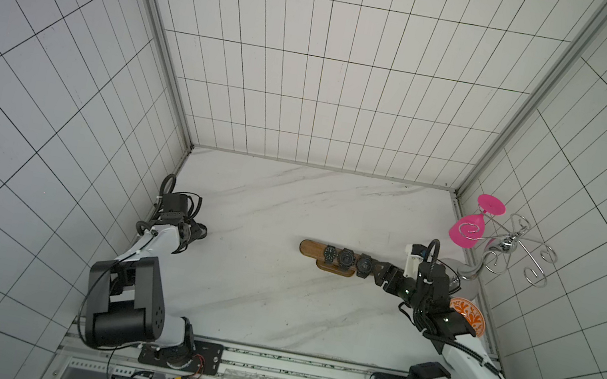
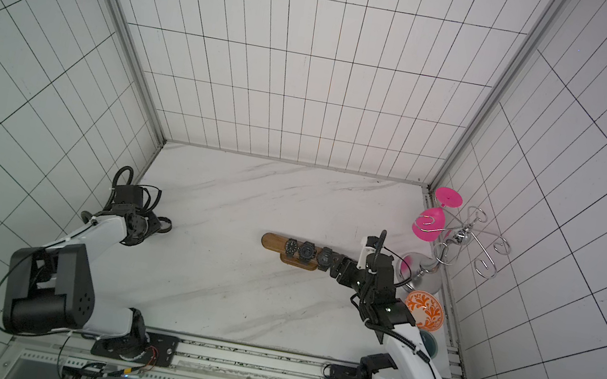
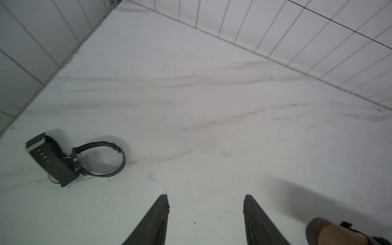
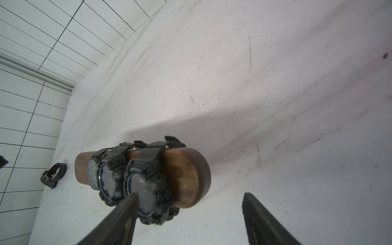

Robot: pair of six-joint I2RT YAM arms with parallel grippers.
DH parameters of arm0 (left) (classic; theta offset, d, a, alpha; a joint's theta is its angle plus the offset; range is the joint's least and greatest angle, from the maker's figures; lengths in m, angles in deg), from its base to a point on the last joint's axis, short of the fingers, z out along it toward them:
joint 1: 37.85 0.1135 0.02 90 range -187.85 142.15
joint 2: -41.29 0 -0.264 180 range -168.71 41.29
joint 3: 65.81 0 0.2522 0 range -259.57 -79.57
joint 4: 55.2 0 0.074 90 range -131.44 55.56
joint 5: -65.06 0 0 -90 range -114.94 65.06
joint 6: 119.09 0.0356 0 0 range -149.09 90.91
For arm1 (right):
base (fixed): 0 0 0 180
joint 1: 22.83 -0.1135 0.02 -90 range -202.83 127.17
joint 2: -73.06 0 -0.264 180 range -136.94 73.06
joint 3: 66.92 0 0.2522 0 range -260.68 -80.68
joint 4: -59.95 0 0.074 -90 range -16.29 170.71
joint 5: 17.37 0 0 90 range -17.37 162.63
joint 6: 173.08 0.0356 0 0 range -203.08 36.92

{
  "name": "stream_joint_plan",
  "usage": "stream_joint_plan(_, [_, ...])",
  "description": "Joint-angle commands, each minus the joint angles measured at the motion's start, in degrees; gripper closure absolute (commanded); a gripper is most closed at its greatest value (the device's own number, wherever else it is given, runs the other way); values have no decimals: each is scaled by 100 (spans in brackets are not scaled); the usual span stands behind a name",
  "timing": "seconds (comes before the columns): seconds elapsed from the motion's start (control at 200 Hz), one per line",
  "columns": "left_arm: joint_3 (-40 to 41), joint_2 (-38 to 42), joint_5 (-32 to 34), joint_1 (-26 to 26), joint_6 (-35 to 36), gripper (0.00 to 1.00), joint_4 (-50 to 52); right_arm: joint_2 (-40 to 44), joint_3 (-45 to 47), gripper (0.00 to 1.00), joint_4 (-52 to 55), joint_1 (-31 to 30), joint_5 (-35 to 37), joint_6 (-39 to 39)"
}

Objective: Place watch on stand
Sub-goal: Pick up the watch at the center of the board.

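Plainly the right gripper (image 1: 379, 275) stands open, jaws spread with nothing between them, at the right-hand end of the stand (image 1: 310, 247), centre right in both top views. The right wrist view shows the bar's rounded end just beyond the gap, and one finger (image 4: 125, 214) crossing in front of the nearest of the three black watches (image 4: 146, 186) strapped round the bar (whether it touches that watch I cannot tell). The three sit side by side along the middle of the bar, so both its ends are bare wood.

The left gripper (image 3: 205, 212) is open as well and empty, above the marble table (image 1: 292, 197) at centre left of the top views. The loose watch (image 3: 70, 161) lies on the table just beside it, on its side with the strap closed in a loop, well apart from the stand. The bar's left end points toward it.

Behind the right arm, at the right edge of the top views, a silver wire rack (image 1: 510, 248) carries a pink glass (image 1: 465, 231). Lower down, an orange-patterned bowl (image 1: 468, 312) is partly covered by the arm. A dark teal dish (image 2: 428, 343) shows in a top view, just below the bowl.

From above, only the strap loop of the loose watch pokes out beside the left gripper; the left wrist view shows the whole watch. That view catches just one end of the stand, while the right wrist view has the loose watch small, out past the bar's far end.
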Motion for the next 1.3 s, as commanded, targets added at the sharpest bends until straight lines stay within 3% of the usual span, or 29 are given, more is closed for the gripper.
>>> stream_joint_plan(0.0, [-204, -7, -330, -114, 2, 52, -98, 77, 291, 35, -232, -69, -238, 141])
stream_joint_plan(0.135, [-196, 20, -455, -131, 14, 49, -144, 22, 272, 35, -237, -78, -219, 145])
stream_joint_plan(0.37, [-200, 72, -494, -131, -18, 56, -180, -13, 269, 36, -259, -86, -194, 146])
stream_joint_plan(0.56, [-213, 182, -411, -157, -11, 48, -184, -37, 269, 36, -264, -87, -177, 145])
stream_joint_plan(0.825, [-169, 243, -367, -155, -19, 53, -266, -107, 271, 37, -302, -85, -152, 109])
stream_joint_plan(1.039, [-177, 196, -387, -148, -10, 50, -263, -102, 264, 37, -281, -87, -124, 84])
stream_joint_plan(1.294, [-220, 66, -699, -190, 46, 59, -485, -81, 242, 37, -282, -87, -141, 76])
